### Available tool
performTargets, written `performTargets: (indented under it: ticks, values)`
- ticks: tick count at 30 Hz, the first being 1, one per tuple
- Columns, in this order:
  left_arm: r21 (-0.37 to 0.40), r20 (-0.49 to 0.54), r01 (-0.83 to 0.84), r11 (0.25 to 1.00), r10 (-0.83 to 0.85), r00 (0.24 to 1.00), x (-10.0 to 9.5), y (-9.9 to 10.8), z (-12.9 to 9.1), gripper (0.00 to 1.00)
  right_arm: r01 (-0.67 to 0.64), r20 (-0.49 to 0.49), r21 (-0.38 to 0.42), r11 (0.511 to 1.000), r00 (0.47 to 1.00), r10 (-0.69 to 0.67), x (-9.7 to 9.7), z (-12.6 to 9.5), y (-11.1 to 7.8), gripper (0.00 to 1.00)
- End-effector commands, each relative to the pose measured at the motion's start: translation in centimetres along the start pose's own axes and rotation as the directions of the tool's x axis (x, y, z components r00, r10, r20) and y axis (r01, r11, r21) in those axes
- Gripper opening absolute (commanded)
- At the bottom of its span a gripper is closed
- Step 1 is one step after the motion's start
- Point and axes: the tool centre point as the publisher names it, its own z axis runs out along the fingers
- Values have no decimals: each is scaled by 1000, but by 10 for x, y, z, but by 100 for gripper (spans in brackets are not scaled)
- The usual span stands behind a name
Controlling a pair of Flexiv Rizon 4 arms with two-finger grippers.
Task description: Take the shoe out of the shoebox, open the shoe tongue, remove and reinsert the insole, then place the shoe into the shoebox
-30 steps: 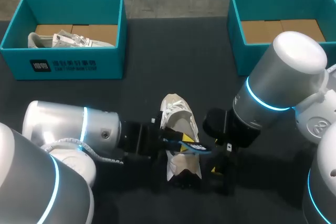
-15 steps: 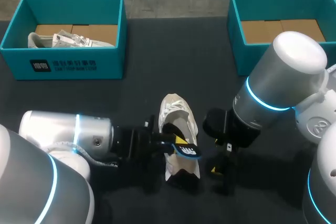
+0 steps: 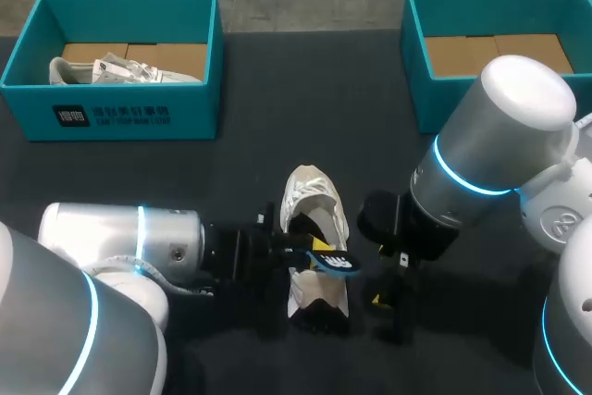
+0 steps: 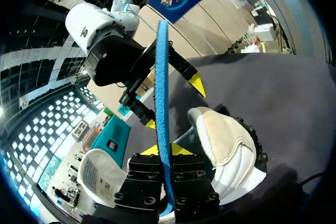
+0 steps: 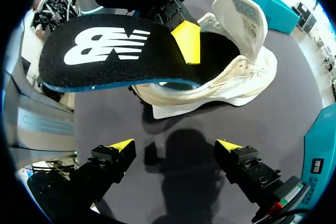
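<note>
A white shoe (image 3: 313, 205) lies in the middle of the dark table, toe pointing away, tongue folded up (image 5: 239, 11). My left gripper (image 3: 308, 249) is shut on a black insole (image 3: 335, 262) with a blue underside, gripping it at the shoe's opening. In the right wrist view the insole (image 5: 105, 51) slants out over the heel of the shoe (image 5: 231, 85), with its front end inside. In the left wrist view the insole (image 4: 161, 103) shows edge-on between the fingers of the left gripper (image 4: 164, 150), the shoe (image 4: 226, 150) beside it. My right gripper (image 5: 175, 145) stands open just right of the shoe (image 3: 388, 298), holding nothing.
A teal shoebox (image 3: 111, 116) at the back left holds another white shoe (image 3: 120, 69). A second teal box (image 3: 418, 90) with a cardboard floor stands at the back right. Dark table (image 3: 277, 136) stretches between the boxes and the shoe.
My left arm has drawn back a little to the left with the insole in its grip, and the shoe has shifted slightly with it. The right arm has kept still.
</note>
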Motion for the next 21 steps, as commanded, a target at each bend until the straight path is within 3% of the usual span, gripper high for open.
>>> performTargets:
  ticks: [1, 11, 21]
  values:
    - [-15, -30, 8, 1000, -8, 1000, -6, 5, 1, 0, -1, 3, 2, 1000, 1000, 1, 1, 2, 1, 100]
    - [-30, -78, 28, 999, -30, 997, -7, 13, -1, 0, -1, 3, 2, 1000, 1000, 1, 1, 2, 1, 100]
    - [15, -117, 69, 998, -66, 991, -7, 25, 1, 0, -1, 3, 2, 1000, 1000, 1, 1, 2, 1, 100]
